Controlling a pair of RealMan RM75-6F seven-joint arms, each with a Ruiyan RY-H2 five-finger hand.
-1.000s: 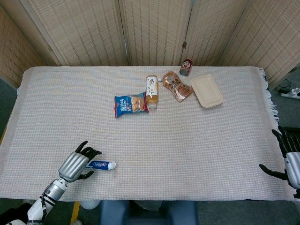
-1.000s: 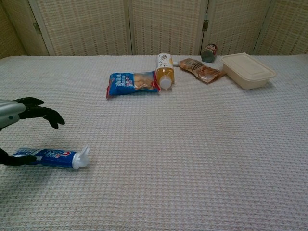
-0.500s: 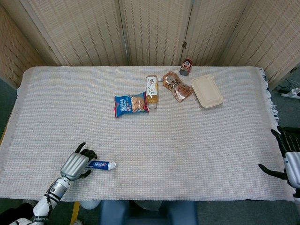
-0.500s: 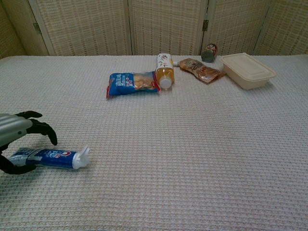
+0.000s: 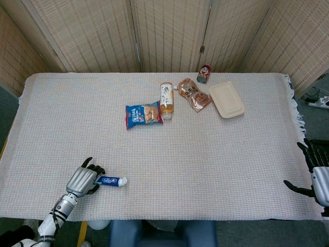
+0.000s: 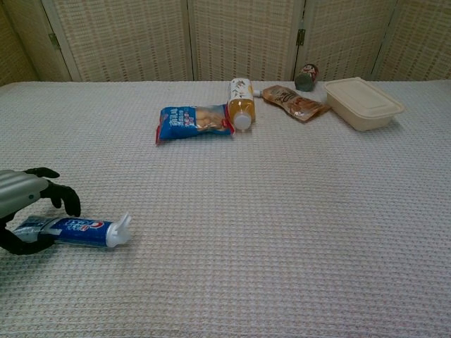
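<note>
Toothpaste tube [image 5: 110, 181] unmoved, left robot hand [image 5: 83, 180] lower, closing

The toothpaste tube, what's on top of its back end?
The left hand arches over the toothpaste tube, its fingers curled above the flat end. That end is partly covered; whether they touch it is unclear.

Cloth-covered table [image 5: 231, 164], toothpaste tube [image 5: 111, 181], biscuit packet [image 5: 143, 115], bottle [image 5: 166, 100], pouch [image 5: 194, 94], can [image 5: 204, 73], lidded box [image 5: 226, 100]

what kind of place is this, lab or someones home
Probably a lab or staged test room, not a home: one cloth-covered table holding scattered groceries like a toothpaste tube and biscuit packet, closed in by woven folding screens.
</note>
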